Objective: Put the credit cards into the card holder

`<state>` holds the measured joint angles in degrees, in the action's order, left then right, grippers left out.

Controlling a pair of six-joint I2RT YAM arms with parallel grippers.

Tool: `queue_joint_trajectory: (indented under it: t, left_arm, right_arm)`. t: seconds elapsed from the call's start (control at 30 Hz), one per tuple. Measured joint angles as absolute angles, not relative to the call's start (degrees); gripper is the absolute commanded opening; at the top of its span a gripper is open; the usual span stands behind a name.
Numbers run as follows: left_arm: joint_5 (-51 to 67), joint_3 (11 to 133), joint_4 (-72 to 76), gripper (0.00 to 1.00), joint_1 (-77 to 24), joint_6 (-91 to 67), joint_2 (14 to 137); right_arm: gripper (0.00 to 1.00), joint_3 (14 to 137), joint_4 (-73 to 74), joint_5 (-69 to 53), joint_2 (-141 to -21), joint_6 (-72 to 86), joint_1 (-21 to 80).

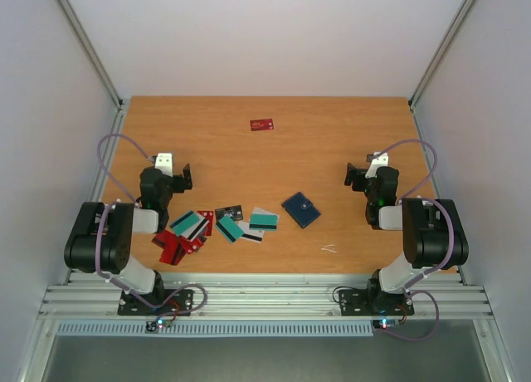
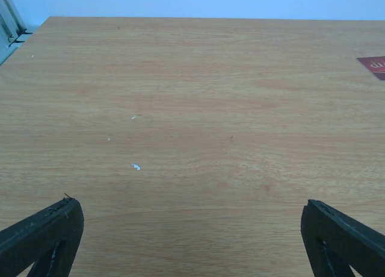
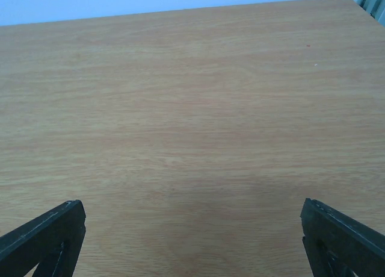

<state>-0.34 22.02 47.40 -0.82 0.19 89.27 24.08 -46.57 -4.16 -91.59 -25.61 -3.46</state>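
Observation:
Several credit cards point(image 1: 217, 227), red, teal, white and dark grey, lie scattered at the near left-centre of the table. One red card point(image 1: 262, 124) lies alone far back; its corner shows in the left wrist view point(image 2: 374, 65). The dark navy card holder point(image 1: 300, 209) lies closed, right of the cards. My left gripper point(image 1: 177, 179) is open and empty, behind and left of the card pile. My right gripper point(image 1: 358, 175) is open and empty, right of the holder. Both wrist views show wide-apart fingers point(image 2: 42, 235) point(image 3: 42, 235) over bare wood.
A small white scrap point(image 1: 329, 248) lies near the front edge, right of centre. Tiny white specks point(image 2: 136, 166) lie on the wood ahead of the left gripper. White walls and metal posts point(image 1: 90, 46) enclose the table.

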Motion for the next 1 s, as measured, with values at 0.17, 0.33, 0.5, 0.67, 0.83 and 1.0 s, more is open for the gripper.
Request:
queue_joint_trajectory:
  t: [0.17,0.33,0.5,0.67,0.83,1.0]
  left_arm:
    - [-0.32,22.02,47.37,0.99,-0.82,0.21,89.27]
    - [-0.34,22.11,47.11,1.00,-0.82,0.21,89.23]
    - [-0.34,25.34,40.14,1.00,-0.82,0.21,85.49]
    - [-1.56,29.43,30.59,0.99,-0.82,-0.78,75.57]
    - [-1.89,38.28,13.41,0.99,-0.82,-3.18,68.38]
    - [2.33,48.49,-4.54,0.99,-0.82,-6.39,63.61]
  right_arm:
    - [0.98,24.08,-46.59,-4.16,-91.59,-25.61,-3.46]
    - [0.98,24.08,-46.57,-4.16,-91.59,-25.61,-3.46]
    - [0.99,24.08,-46.52,-4.10,-91.50,-25.61,-3.46]
    - [0.98,24.53,-38.85,-3.90,-83.99,-25.58,-3.36]
    - [0.98,32.40,-24.27,-4.05,-71.92,-25.26,-2.79]
    - [0.98,45.45,-7.33,-4.69,-65.67,-21.10,-1.67]
